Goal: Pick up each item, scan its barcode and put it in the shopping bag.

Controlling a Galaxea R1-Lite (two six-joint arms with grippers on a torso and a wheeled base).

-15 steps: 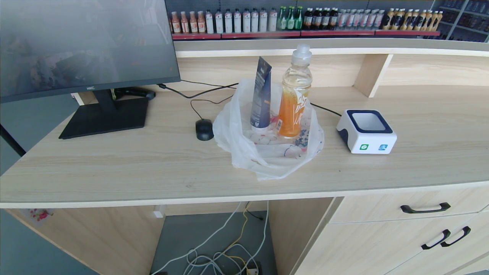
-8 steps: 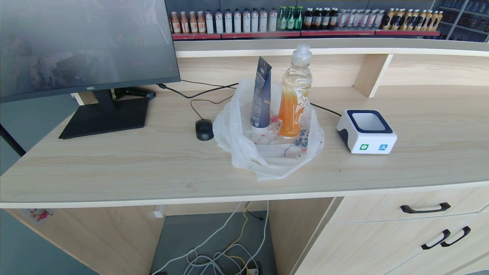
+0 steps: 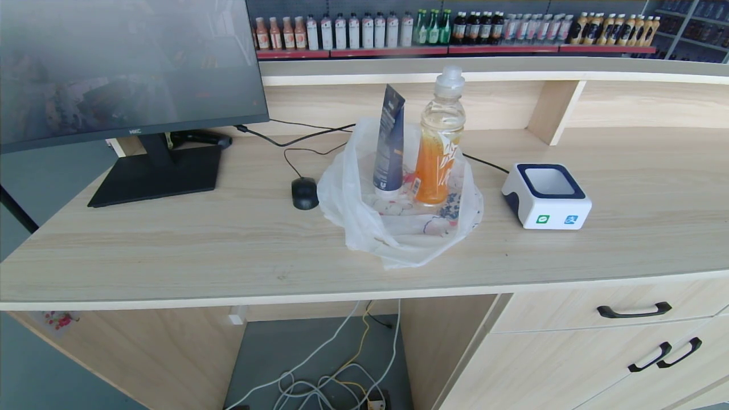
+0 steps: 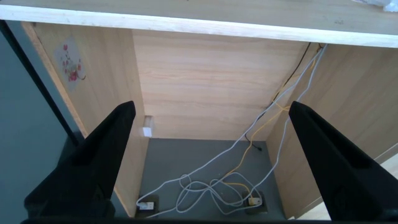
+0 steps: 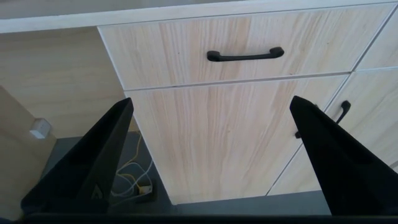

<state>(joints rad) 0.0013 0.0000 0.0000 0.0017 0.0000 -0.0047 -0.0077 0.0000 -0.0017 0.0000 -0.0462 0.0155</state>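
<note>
Counter (image 3: pixel 171 250) of pale wood spanned the head view. On its left end stood a dark monitor (image 3: pixel 125 62) on a flat black base. Behind the counter, a red-edged shelf (image 3: pixel 387 52) carried a long row of drinks.

Near the middle of the counter sat the white plastic shopping bag (image 3: pixel 353 222), its mouth slumped open. Both items stood upright inside it. The orange drink bottle (image 3: pixel 437 148) with a white cap was on the right. The dark blue tube (image 3: pixel 389 142) stood on its cap just beside it on the left.

To the right of the bag, apart from it, sat the white barcode scanner (image 3: pixel 545 196) with a dark-rimmed window facing up. A black mouse (image 3: pixel 304 193) lay just left of the bag.

Both arms were low, about level with the counter top. The left gripper (image 4: pixel 211 112) had its fingers spread wide and held nothing, facing the open recess under the counter where loose cables (image 4: pixel 217 186) lay on the floor. The right gripper (image 5: pixel 211 102) was likewise spread and held nothing, facing a drawer front (image 5: pixel 249 118) with a black handle (image 5: pixel 245 55).
</note>
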